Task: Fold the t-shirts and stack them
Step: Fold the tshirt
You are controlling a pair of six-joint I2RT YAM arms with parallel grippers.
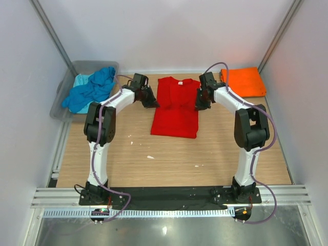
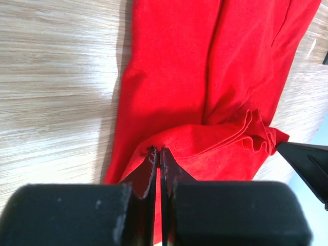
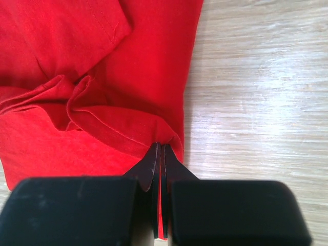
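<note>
Top view only: the red t-shirt (image 1: 175, 107) lies in the far middle of the desk (image 1: 169, 159), its sides folded in to a long narrow shape. This view alone shows the other shirts and the tub.
Left end effector (image 1: 149, 100): it sits at the red t-shirt's left edge, about halfway along it. The left wrist view shows its fingers pressed together on a pinch of the red edge, with a sliver of red cloth in the slit between them.
Right end effector (image 1: 201, 102): it sits at the opposite, right edge. The right wrist view shows it clamped on the red edge the same way, red cloth between the fingers.
Wrist views only: these show bunched ripples of red cloth lying between the two grips, with bare wood grain beside the shirt.
Tub (image 1: 59, 107): it is grey and translucent, at the far left. It holds a crumpled blue t-shirt (image 1: 89, 92) with a turquoise t-shirt (image 1: 81, 80) showing behind it.
Orange t-shirt (image 1: 243, 82): it is folded flat at the desk's far right corner, apart from the red one.
</note>
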